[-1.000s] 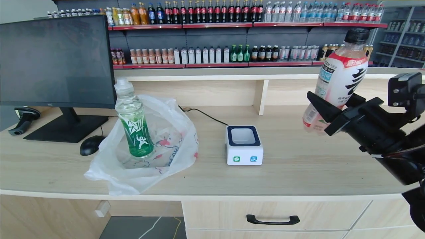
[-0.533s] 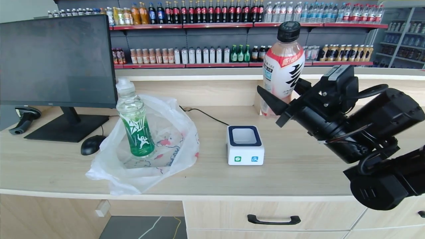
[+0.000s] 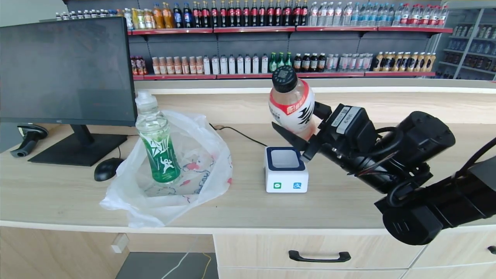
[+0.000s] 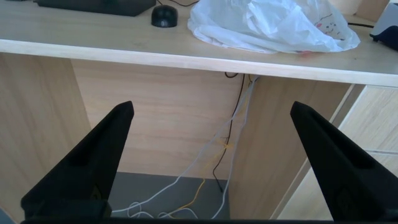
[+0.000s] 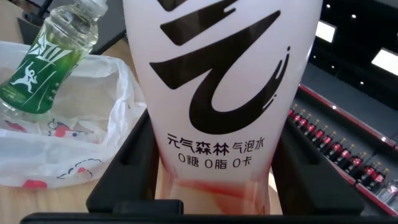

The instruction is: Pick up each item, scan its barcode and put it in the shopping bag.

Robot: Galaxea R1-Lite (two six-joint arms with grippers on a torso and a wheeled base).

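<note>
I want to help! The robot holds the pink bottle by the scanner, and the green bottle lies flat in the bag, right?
No: the green bottle stands upright in the bag, as the head view shows. The pink bottle part is right.

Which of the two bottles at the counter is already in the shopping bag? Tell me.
The green-labelled bottle, standing upright in the white shopping bag; the pink black-capped bottle is held up by the right claw.
</note>
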